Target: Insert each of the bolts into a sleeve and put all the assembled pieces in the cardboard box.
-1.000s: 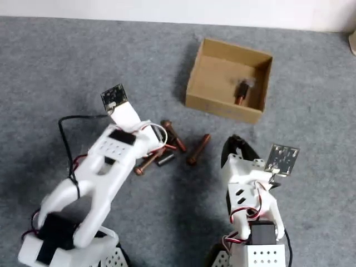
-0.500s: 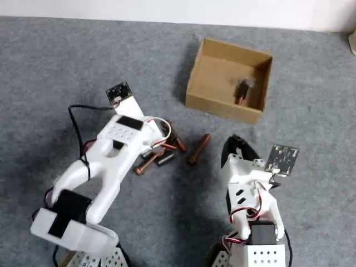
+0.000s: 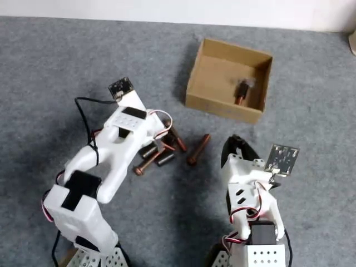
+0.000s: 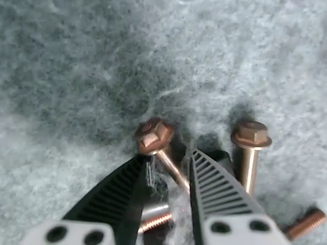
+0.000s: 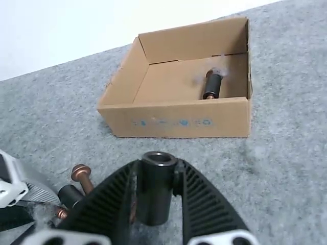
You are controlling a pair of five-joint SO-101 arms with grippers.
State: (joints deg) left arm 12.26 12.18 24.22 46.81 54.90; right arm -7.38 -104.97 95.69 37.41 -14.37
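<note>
**Left arm swinging farther over the loose bolts**

Swinging away from its earlier spot, the left arm is now reaching farther and to the right, across the pile on the grey carpet (image 3: 67, 61). The left gripper (image 4: 170, 157) is hanging over one bolt (image 4: 154, 137) with its jaws apart, one on each side of the shank. A second bolt (image 4: 249, 148) is lying just beside it. A third bolt (image 3: 197, 149) is lying by itself to the right of the pile, between the two arms.

The right gripper (image 5: 156, 166) is sitting near the front right, jaws clamped on a black sleeve (image 5: 155, 191) that is standing upright between them.

The cardboard box (image 3: 221, 108) is sitting at the far right, open at the top. One assembled piece (image 3: 242, 92) is lying inside it, close to the right wall.
</note>
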